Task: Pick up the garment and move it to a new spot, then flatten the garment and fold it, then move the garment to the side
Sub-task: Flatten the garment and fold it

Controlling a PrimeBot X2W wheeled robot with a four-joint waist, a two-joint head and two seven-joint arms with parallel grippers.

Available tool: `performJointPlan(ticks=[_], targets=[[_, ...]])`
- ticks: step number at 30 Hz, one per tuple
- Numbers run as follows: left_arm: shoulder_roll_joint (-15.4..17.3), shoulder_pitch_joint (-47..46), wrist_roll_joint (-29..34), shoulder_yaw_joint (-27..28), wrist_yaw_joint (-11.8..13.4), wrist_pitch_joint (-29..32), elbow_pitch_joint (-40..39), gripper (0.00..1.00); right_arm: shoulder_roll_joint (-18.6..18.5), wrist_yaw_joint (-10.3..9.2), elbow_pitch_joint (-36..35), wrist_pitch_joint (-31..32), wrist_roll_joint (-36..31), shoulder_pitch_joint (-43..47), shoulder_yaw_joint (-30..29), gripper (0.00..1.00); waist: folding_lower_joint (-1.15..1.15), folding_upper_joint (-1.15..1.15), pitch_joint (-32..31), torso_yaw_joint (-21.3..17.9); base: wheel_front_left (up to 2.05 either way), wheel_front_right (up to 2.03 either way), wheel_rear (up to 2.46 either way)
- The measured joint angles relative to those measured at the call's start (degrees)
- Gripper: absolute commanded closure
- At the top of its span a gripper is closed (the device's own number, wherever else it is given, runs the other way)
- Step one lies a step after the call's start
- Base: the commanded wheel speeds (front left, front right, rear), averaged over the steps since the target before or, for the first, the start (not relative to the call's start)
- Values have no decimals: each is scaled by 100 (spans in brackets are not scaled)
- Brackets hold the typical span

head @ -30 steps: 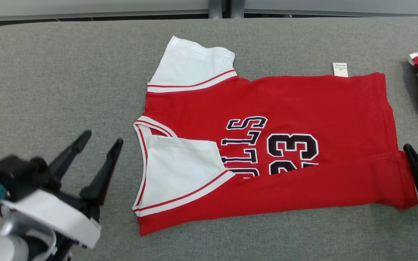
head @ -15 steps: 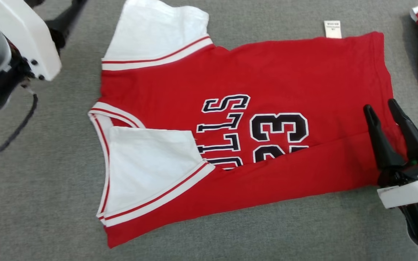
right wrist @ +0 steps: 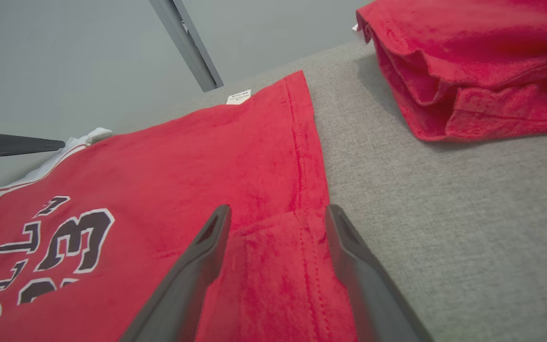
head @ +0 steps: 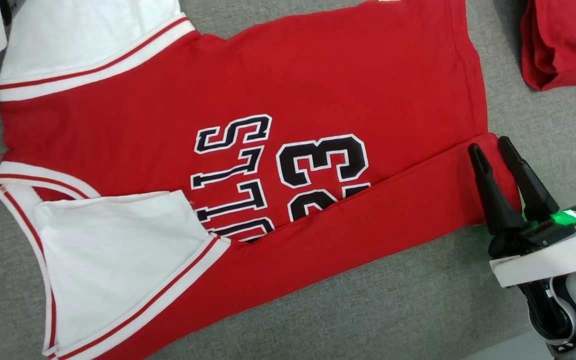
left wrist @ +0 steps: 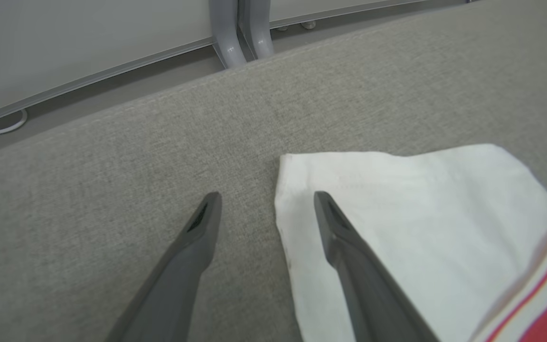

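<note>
The red garment (head: 318,80) lies spread on the grey desk (head: 393,310), its near long side already folded over the lettering and the near sleeve tucked in. Our right hand (head: 489,145) is released, fingers spread over the hem at that fold's corner, gripping nothing. Our left hand (left wrist: 266,197) is released too, one finger above the far white sleeve (left wrist: 420,213), the other above bare desk. We judge the far-side fold is the step in hand. To do it well we pinch the sleeve edge and far hem corner together, lift evenly, lay it parallel to the first fold, and stay clear of the folded red pile (head: 563,45) beside the hem.
</note>
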Motion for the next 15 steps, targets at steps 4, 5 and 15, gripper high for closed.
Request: performJointPlan(ticks=[4,5,15], targets=[[67,-134,137,-63,-23,21,170,0,71,1,-4,-1,2,-17,1,0,0,0,150,-153,0,0,0],[92,-188,186,-83,-24,23,208,0,86,1,-8,-1,2,-24,3,0,0,0,175,-180,0,0,0],[111,-349,265,-188,-120,79,468,0,111,1,5,-1,1,-35,-45,0,0,0,216,-267,0,0,0]])
